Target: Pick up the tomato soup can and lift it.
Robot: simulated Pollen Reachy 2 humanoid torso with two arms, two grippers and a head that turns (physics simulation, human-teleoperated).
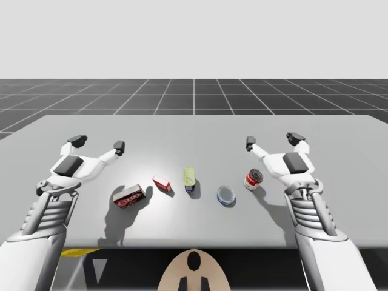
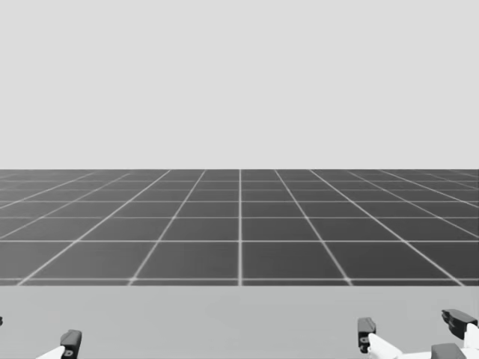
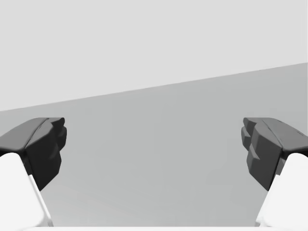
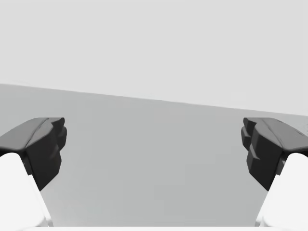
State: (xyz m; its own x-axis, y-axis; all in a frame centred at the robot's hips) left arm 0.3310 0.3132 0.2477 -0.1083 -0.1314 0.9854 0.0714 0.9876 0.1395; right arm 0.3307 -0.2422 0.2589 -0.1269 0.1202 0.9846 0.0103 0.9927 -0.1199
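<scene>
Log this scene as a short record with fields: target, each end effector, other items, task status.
target: red and white can, standing on the table, not grasped
left end effector: open, empty, over the table's left side
right end effector: open, empty, just beyond the target and the nearer of the two to it
other items, left to right: dark red box, small red box, yellow-green container, low blue can
task status: can not yet lifted

Bright overhead light, a pale glare on the table [image 1: 182,130], soft shadows beside objects.
</scene>
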